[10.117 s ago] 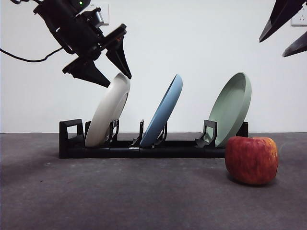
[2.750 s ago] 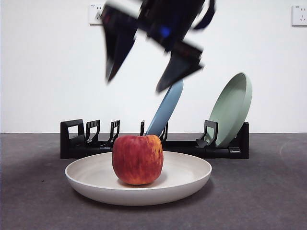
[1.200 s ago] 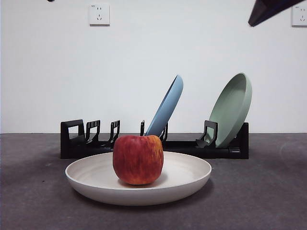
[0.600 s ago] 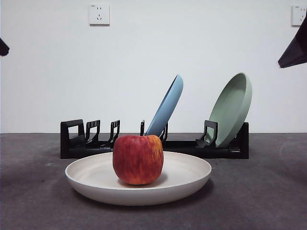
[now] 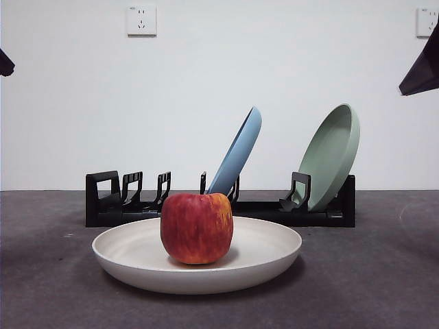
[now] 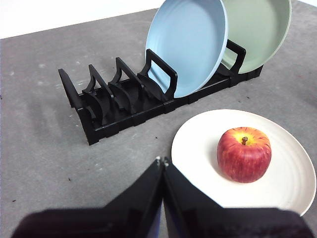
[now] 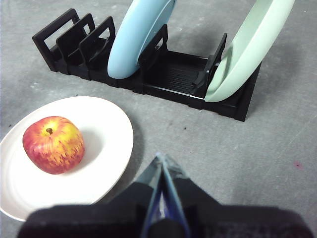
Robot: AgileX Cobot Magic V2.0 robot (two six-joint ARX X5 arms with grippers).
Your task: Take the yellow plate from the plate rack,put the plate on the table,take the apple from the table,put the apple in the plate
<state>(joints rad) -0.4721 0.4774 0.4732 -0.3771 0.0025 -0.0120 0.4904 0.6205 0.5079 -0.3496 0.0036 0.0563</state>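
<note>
Resting upright in the yellow plate (image 5: 199,264) on the table (image 5: 370,288), the apple (image 5: 197,227) could likely roll only if bumped, as left gripper (image 6: 162,161) and right gripper (image 7: 161,157) hang clear, jaws closed, empty.

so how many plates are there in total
3. The yellow plate lies flat on the table with the apple on it; the light blue plate and sage green plate stand in the plate rack. None looks hidden.

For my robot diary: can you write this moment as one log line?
apple: in yellow plate | plate: on table | left hand: shut, away | right hand: shut, away
</note>
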